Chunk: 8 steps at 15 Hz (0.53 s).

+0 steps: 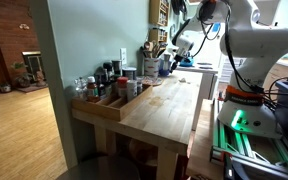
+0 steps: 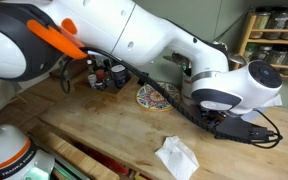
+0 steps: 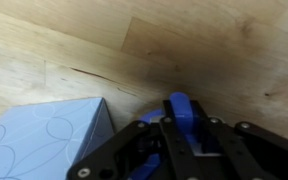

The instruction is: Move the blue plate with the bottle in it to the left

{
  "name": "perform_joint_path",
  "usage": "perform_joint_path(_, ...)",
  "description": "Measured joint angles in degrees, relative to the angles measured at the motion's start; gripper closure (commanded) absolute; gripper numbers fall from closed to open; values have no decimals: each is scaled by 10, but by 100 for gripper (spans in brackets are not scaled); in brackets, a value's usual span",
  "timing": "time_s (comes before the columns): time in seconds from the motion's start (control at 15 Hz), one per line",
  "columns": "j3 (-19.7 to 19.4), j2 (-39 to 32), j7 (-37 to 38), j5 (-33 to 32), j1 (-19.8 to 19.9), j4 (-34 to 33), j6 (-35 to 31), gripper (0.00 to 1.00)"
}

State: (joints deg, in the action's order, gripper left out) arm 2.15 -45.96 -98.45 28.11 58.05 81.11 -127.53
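Observation:
In the wrist view my gripper (image 3: 187, 122) is shut on a deep-blue piece, the raised rim of the blue plate (image 3: 178, 104), which stands up between the two fingers just above the wooden table. More blue rim curves away to the lower left behind the finger links. The bottle does not show in the wrist view. In an exterior view my gripper (image 1: 170, 62) hangs low over the far end of the long table. In the close exterior view the white arm covers the jaws and the plate.
A pale blue tissue box (image 3: 44, 142) lies close beside the gripper. A wooden tray with jars and bottles (image 1: 106, 92) stands at the table's side. A patterned round mat (image 2: 154, 97), dark jars (image 2: 106, 75) and a crumpled white tissue (image 2: 176, 157) lie on the table.

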Motion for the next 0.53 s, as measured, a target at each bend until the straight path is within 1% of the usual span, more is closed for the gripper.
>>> perform_joint_path(0.27, 3, 4, -24, 0, 5, -1, 2, 95)
perform_joint_path(0.53, 3, 26, -82, 0, 13, 16, 14, 95)
